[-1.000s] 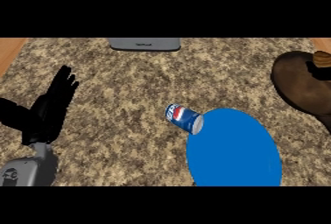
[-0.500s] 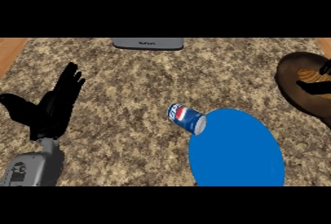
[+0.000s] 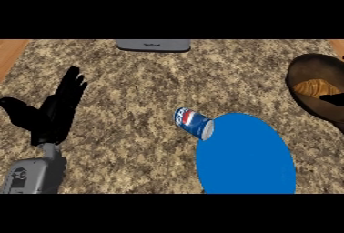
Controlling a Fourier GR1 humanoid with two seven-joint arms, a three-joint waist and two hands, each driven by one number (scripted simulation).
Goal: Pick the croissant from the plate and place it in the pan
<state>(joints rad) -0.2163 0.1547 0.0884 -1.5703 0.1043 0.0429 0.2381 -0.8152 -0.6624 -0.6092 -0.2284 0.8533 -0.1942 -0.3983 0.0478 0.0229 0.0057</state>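
- My left hand point(image 3: 50, 116) rests at the left of the speckled granite counter point(image 3: 134, 82), fingers straight and up, thumb spread, holding nothing.
- My right hand point(image 3: 334, 99) shows only as a dark tip at the right edge, over the brown round pan point(image 3: 306, 75); I cannot tell how its fingers stand.
- The golden croissant point(image 3: 314, 88) lies inside the pan.
- The round blue plate point(image 3: 249, 157) is bare.
- A blue soda can point(image 3: 193, 122) lies on its side, touching the plate's upper-left rim.
- A grey flat object point(image 3: 153, 45) sits at the counter's far edge.

blue soda can point(image 3: 193, 122) lying on its side on speckled counter point(image 3: 141, 86); grey device point(image 3: 153, 44) at far edge
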